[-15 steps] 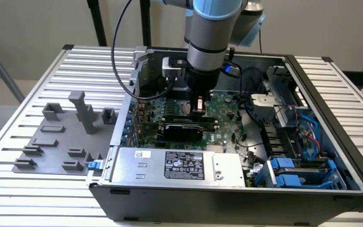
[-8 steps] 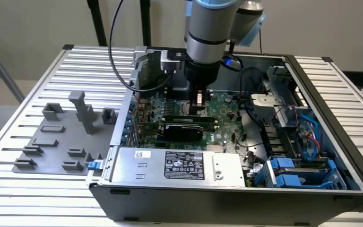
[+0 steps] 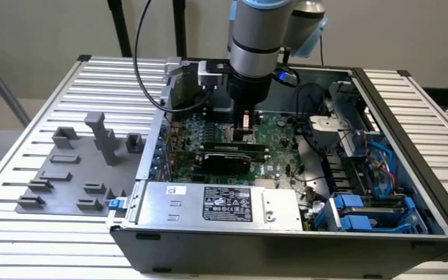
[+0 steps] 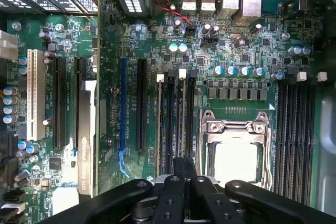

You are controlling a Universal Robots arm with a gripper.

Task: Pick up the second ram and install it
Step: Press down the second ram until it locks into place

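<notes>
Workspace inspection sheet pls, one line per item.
Surface: ribbed metal table, open PC case on it.
Job's things: a slim stick, likely the second ram, stands upright under the pincer in a motherboard slot beside the CPU socket.
Clutter: grey tray blocks on the exterior view's left.
Grippers: pincer low inside the case; fingers closed.
Cables: black cable loops down the arm; blue cables inside the case.
Surroundings: plain wall, dark stand legs.

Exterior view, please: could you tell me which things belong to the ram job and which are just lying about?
Job in hand:
gripper
memory slots
motherboard

Lying about:
grey tray
power supply
blue drive cages
</notes>
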